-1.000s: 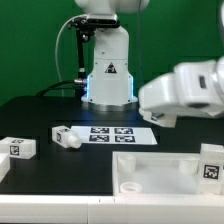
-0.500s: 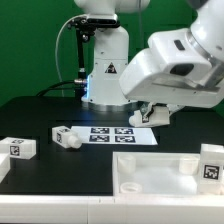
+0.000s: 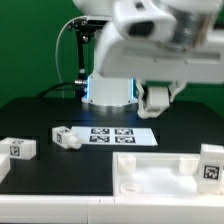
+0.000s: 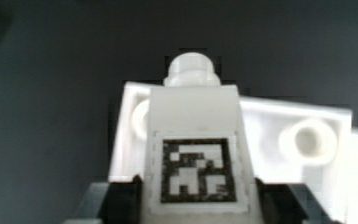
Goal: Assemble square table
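Note:
In the wrist view my gripper is shut on a white block leg. The leg's tag faces the camera and its screw tip points away. Dark fingers press both of its sides. Below the leg lies the white tray-like tabletop, with a round socket showing. In the exterior view the tabletop sits at the front right. My gripper hangs above the table behind it, and its fingers and the held leg show below the blurred hand. Another tagged leg stands at the tabletop's right side.
Two more white legs lie on the black table at the exterior view's left, one beside the marker board and one near the left edge. The robot base stands behind the marker board.
The arm has swung from the exterior view's right toward the middle and upward, and now fills the top of the picture. The legs and tabletop on the table have not moved.

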`<act>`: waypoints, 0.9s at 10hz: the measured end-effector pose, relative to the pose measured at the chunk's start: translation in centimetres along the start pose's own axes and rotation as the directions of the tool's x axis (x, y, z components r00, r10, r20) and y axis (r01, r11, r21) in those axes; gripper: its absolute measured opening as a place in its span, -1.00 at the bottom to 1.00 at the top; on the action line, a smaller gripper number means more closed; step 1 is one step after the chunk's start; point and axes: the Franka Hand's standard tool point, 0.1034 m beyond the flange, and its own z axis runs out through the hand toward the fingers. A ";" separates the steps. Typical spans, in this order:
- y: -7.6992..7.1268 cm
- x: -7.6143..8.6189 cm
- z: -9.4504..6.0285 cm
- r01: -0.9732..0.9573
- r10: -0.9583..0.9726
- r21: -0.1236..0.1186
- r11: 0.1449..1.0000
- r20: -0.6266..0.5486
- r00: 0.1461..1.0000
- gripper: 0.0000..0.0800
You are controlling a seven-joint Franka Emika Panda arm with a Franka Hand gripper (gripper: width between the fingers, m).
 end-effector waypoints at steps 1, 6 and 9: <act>0.0 0.0 -0.2 -0.002 0.002 0.003 1.000 -0.072 0.997 -0.29; 0.0 1.5 2.0 -0.045 0.062 0.055 0.997 -0.365 0.929 -0.29; 0.8 3.8 1.3 -0.053 0.078 0.061 0.997 -0.571 0.817 -0.29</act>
